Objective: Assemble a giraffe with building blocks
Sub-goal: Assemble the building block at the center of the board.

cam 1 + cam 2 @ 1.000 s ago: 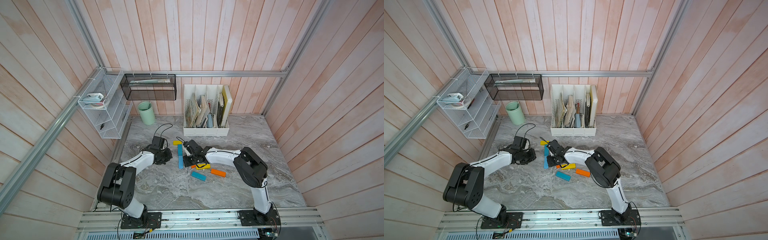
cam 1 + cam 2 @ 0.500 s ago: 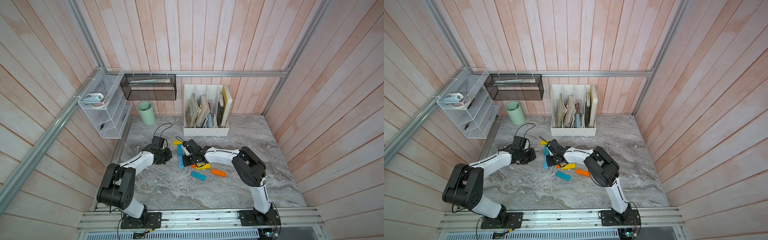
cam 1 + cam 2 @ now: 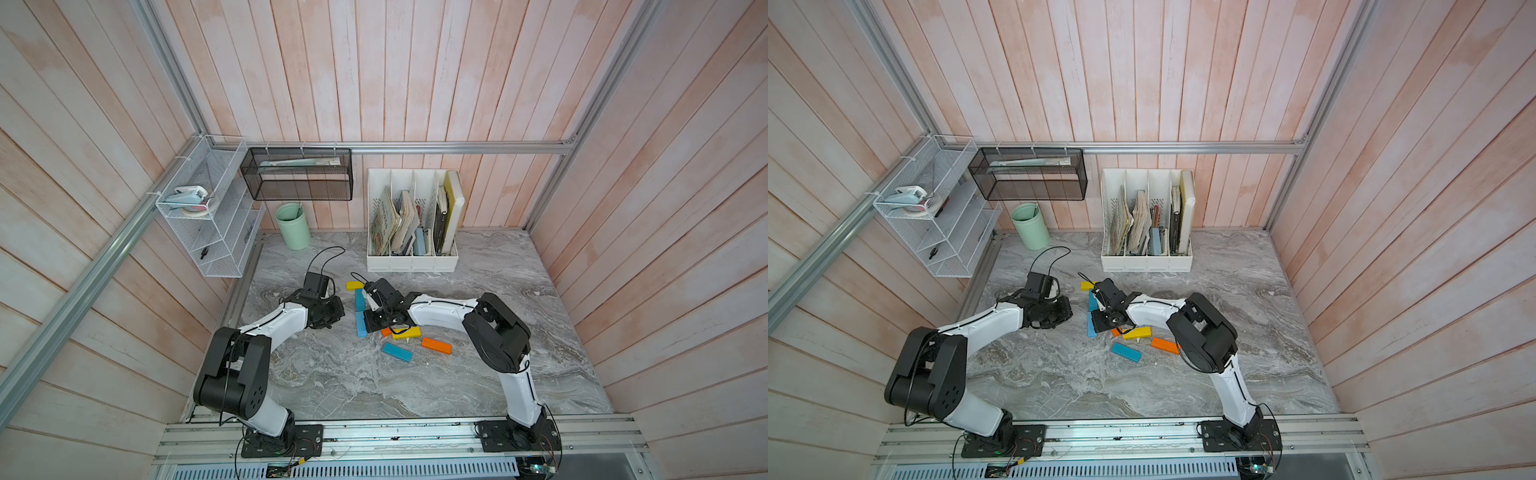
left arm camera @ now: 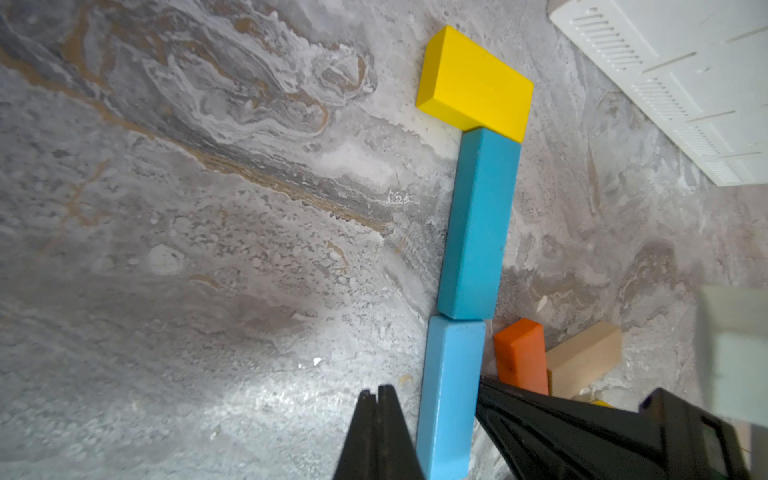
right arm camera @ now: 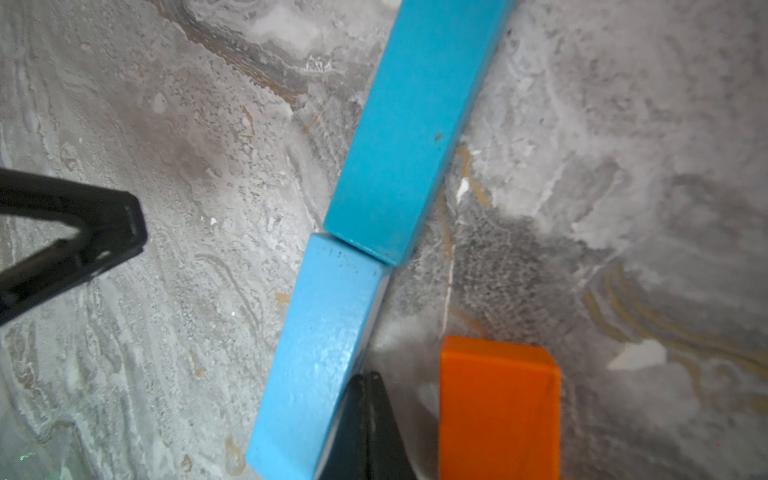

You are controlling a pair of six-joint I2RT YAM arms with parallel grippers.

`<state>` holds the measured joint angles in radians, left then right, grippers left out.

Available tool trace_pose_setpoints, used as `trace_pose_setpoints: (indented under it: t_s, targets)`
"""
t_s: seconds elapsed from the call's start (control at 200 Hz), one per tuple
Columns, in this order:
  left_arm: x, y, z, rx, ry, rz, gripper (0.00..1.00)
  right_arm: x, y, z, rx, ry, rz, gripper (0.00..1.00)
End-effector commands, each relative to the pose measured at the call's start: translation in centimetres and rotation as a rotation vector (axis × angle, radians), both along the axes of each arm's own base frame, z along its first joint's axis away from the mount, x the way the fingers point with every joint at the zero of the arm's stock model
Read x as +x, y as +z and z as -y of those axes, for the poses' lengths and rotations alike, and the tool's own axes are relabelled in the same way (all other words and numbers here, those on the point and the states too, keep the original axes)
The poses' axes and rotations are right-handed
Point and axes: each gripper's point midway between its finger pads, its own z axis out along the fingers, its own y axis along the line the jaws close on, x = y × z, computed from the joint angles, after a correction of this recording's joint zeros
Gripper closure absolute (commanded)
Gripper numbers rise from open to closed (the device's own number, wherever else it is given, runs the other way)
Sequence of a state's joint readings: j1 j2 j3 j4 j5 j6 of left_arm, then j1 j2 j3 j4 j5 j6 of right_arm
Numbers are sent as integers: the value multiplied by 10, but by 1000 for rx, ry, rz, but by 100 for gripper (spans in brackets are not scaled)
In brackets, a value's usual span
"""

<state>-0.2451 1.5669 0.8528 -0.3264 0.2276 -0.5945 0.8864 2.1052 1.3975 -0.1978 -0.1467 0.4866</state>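
Grey marbled counter [image 3: 332, 382], pink plank walls. In both top views the giraffe [image 3: 360, 309] is barely begun, mid-counter: yellow head [image 3: 354, 285] at the far end, then teal bar [image 3: 359, 299] and light-blue bar [image 3: 360, 328] running nearer. Left end effector [image 3: 341, 315] sits just left of that neck, right end effector [image 3: 371, 325] just right of it. Loose yellow block [image 3: 407, 333], orange block [image 3: 436, 345] and blue block [image 3: 397, 352] wait nearer, to the right.

Over to the left wrist: left end effector pinched closed and empty, tip just beside the light-blue bar. The teal bar touches the head.

Right wrist now: right end effector also closed on nothing, between the light-blue bar and a second orange block [image 5: 498, 407]. The joint is kinked, so this looks like a straightening nudge. Short, slow pushes near the joint, left tip as backstop, and keep off the teal bar.
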Motion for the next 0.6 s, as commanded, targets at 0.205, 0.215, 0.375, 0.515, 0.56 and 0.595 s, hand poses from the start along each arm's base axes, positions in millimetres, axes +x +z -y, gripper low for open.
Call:
trace_pose_setpoints:
  t_s: [0.205, 0.215, 0.375, 0.515, 0.56, 0.595]
  targets:
    - [-3, -21, 15, -19, -33, -26, 100, 4, 4, 28, -42, -59, 32, 100]
    - [-2, -21, 15, -17, -32, -27, 100, 4, 4, 28, -42, -58, 31, 100]
    - [3, -30, 23, -13, -43, -40, 100, 1, -3, 22, -24, -41, 4, 100]
    - [7, -33, 25, -12, -43, -45, 100, -2, -4, 15, 1, -30, -15, 100]
    - [9, -34, 24, -12, -40, -45, 100, -3, -4, 14, 7, -27, -18, 100]
    - [9, -35, 25, -11, -41, -46, 100, -3, -3, 11, 11, -22, -19, 100]
